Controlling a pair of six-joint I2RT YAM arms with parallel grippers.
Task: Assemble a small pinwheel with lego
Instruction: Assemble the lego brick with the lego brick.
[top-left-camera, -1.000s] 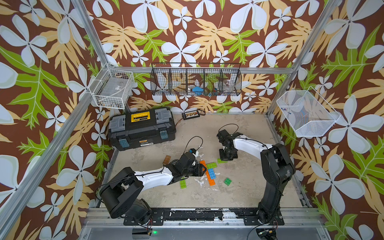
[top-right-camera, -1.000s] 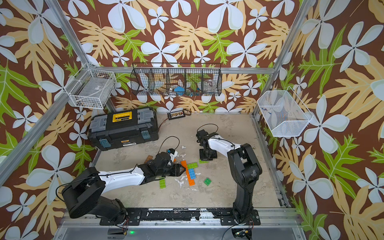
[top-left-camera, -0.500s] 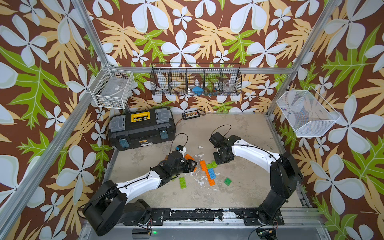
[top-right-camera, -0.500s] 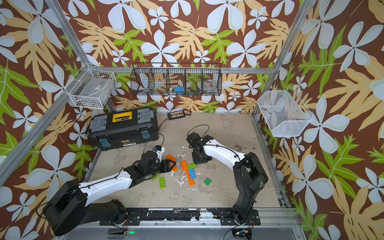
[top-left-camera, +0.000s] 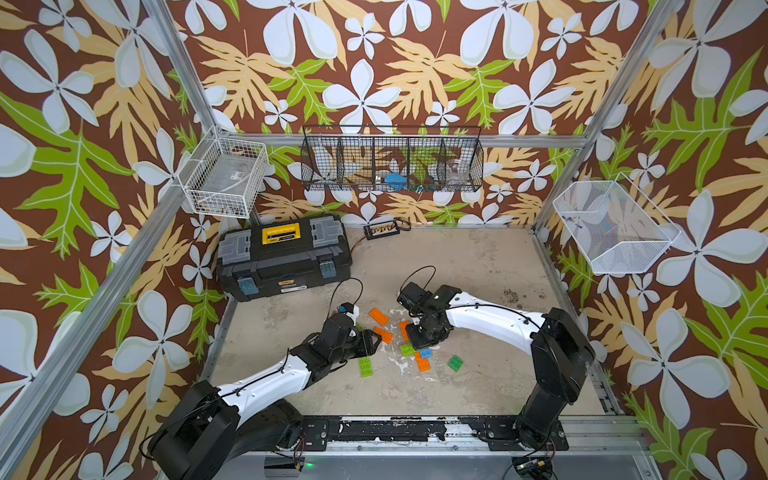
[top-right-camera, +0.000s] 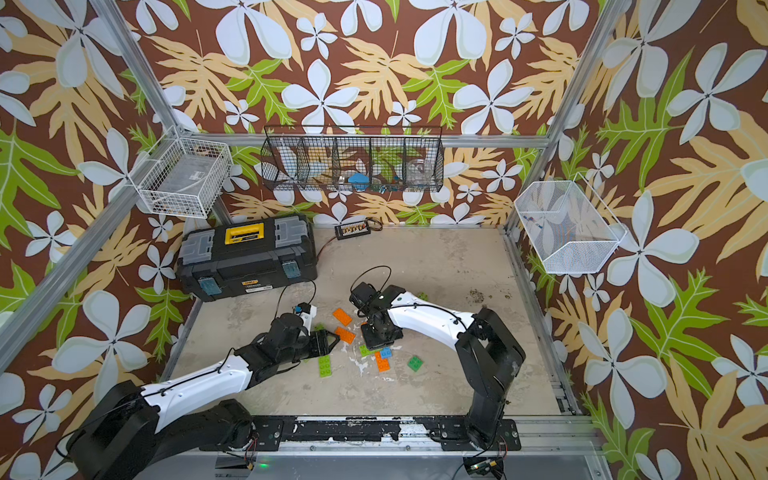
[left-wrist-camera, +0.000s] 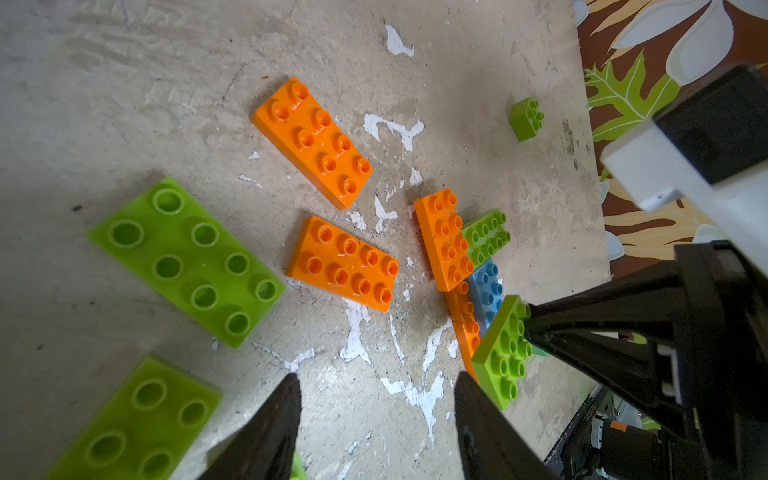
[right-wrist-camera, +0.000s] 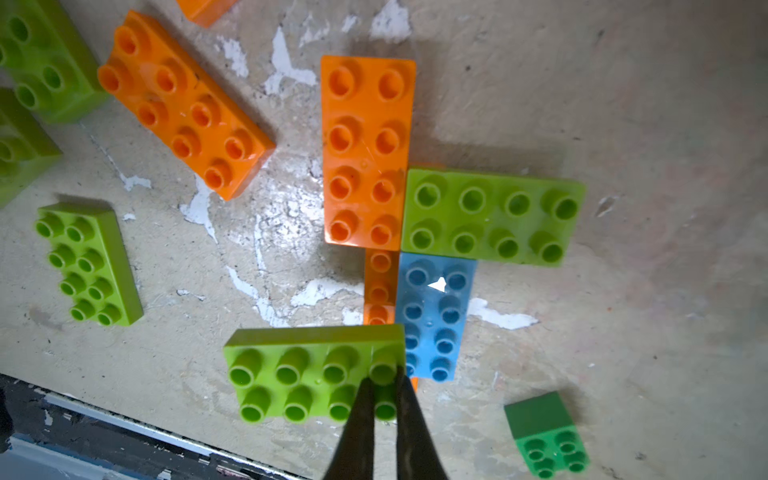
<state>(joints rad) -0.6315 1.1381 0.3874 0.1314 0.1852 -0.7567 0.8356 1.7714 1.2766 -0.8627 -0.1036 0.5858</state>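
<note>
A partly built lego pinwheel lies on the floor: an orange brick (right-wrist-camera: 368, 153), a lime brick (right-wrist-camera: 492, 216) and a blue brick (right-wrist-camera: 434, 320) sit on a lower orange brick (right-wrist-camera: 379, 286). My right gripper (right-wrist-camera: 382, 376) (top-left-camera: 419, 338) is shut on the end of another lime brick (right-wrist-camera: 316, 378), held just over the lower orange brick beside the blue one. My left gripper (left-wrist-camera: 376, 376) (top-left-camera: 376, 337) hangs open and empty over bare floor, left of the assembly. Two loose orange bricks (left-wrist-camera: 311, 141) (left-wrist-camera: 343, 262) lie ahead of it.
Loose lime bricks (left-wrist-camera: 187, 259) (left-wrist-camera: 137, 419) lie near the left gripper, and one (top-left-camera: 365, 367) shows in both top views. A dark green square (right-wrist-camera: 544, 432) and a small lime square (left-wrist-camera: 527, 118) lie apart. A black toolbox (top-left-camera: 282, 257) stands back left. The black front rail (top-left-camera: 395, 428) is close.
My right gripper has come forward and left with its lime brick, up over the assembly. The left arm has drawn back a little from the pile.
</note>
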